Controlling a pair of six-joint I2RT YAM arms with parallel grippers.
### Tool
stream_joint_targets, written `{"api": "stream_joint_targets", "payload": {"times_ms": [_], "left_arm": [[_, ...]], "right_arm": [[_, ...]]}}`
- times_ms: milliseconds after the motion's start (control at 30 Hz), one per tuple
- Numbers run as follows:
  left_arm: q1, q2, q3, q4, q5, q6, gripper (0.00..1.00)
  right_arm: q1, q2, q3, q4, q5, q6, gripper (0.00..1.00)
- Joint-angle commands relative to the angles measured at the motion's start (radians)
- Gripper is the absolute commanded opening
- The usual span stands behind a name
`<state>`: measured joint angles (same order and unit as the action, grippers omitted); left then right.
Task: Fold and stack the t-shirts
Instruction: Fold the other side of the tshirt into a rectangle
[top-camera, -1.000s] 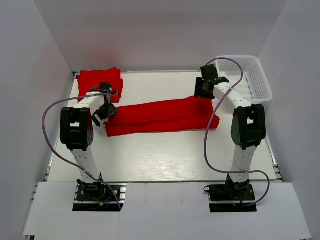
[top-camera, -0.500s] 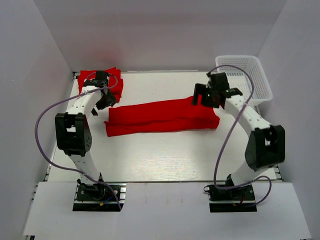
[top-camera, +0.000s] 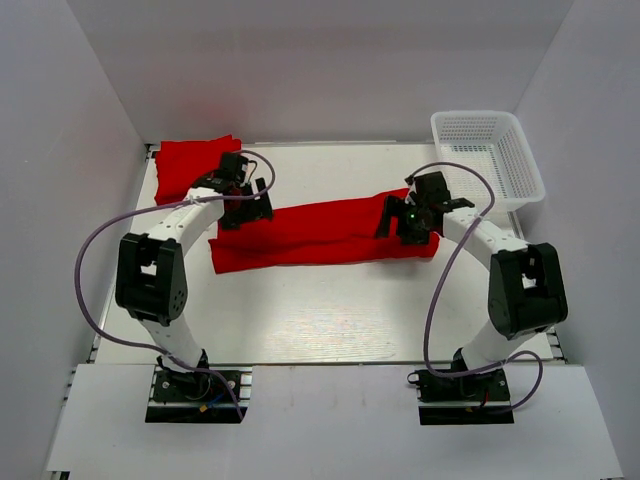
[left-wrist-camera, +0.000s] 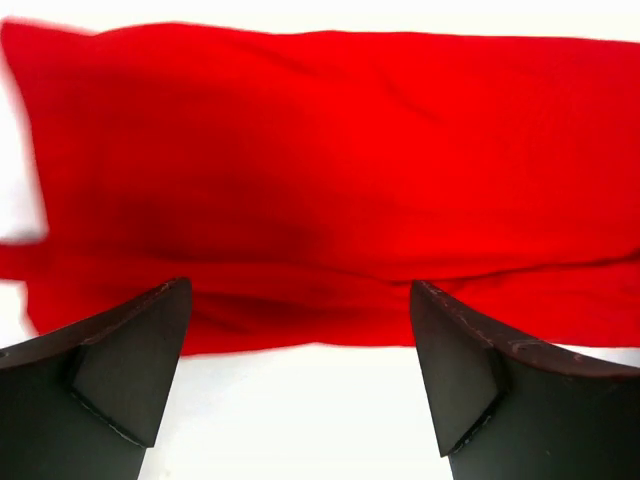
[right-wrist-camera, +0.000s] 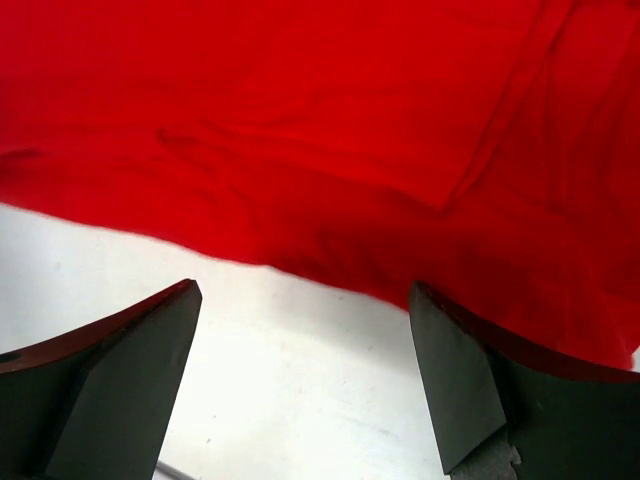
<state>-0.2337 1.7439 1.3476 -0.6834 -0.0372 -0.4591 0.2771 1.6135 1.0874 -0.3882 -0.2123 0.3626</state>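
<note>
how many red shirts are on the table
2. The long shirt lies across the middle; the folded shirt sits in the far left corner. That folded pile may hold more than one; I cannot tell.

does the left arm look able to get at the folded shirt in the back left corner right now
Probably yes: the left gripper is open and empty above the left end of the long shirt, and the folded shirt lies close by with nothing between them.

Wide overhead view; wrist cameras close above t-shirt (top-camera: 320, 235).
</note>
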Motion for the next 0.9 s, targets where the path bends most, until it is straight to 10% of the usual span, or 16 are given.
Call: {"api": "stream_joint_targets", "payload": {"times_ms": [0, 433, 867], "left_arm": [[-0.019, 0.035, -0.025, 0.099, 0.082, 0.052, 1.0], [-0.019, 0.298, 0.07, 0.091, 0.013, 0.062, 1.0], [-0.019, 0.089, 0.086, 0.127, -0.021, 0.111, 1.0]], "right_arm": [[-0.015, 0.048, -0.018, 0.074, 0.065, 0.006, 0.9], [-0.092, 0.102, -0.167, 0.121, 0.125, 0.042, 0.9], [-0.082, -0.133, -0.04, -0.018, 0.021, -0.065, 0.9]]}}
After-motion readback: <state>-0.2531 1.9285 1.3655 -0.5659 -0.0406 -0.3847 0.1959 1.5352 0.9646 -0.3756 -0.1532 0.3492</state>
